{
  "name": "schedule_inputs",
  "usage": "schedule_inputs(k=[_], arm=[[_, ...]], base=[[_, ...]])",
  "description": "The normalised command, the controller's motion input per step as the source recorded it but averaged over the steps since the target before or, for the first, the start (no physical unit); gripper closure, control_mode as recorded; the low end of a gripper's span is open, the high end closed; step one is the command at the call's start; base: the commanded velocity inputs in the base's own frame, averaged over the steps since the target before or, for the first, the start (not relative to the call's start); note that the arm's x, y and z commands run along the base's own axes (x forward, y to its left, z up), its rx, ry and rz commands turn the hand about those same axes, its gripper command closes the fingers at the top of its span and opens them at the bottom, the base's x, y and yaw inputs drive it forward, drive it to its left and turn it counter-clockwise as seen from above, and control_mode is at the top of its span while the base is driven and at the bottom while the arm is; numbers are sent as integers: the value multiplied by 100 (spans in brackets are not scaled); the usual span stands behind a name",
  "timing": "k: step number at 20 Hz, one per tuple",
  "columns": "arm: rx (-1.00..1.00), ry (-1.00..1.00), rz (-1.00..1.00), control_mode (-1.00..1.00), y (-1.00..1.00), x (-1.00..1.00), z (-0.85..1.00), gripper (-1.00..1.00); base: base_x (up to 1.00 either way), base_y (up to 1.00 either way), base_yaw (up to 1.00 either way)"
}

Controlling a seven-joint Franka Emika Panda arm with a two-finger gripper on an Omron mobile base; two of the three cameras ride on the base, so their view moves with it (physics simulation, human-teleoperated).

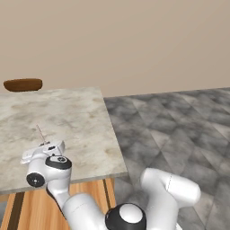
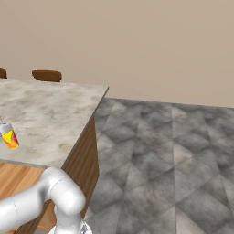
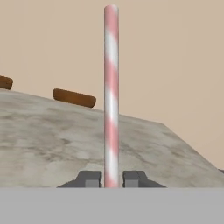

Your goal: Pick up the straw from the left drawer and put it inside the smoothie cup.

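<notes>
Over the marbled desk (image 1: pixel 67 121), above the pulled-out left drawer (image 1: pixel 31 206), the white arm carries the pincer (image 3: pixel 111 178) clamped on the straw (image 3: pixel 111 96). The smoothie cup (image 2: pixel 9 136) stands near the desk's front edge, seemingly just beyond and to one side of the pincer. The straw's long axis runs straight out from the fingertips (image 3: pixel 89 178), free end pointing away and upward.

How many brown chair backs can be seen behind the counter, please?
2. One brown chair back shows behind the far edge of the counter; a second chair back is further left behind that edge, cut off by the picture border. Others may lie outside the pictures.
</notes>
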Motion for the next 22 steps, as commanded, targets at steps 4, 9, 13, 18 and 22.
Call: schedule_inputs(k=[4, 9, 13, 18, 22], arm=[[0, -3, 4, -100, -2, -14, 0, 100], [0, -3, 1, -100, -4, -23, 0, -100], [0, -1, 0, -100, -14, -9, 0, -100], [0, -2, 0, -100, -10, 0, 2, -100], [0, -7, 0, -100, 0, 0, 34, -100]], base=[[0, 0, 0], [0, 0, 0], [0, 0, 0], [0, 0, 0], [0, 0, 0]])
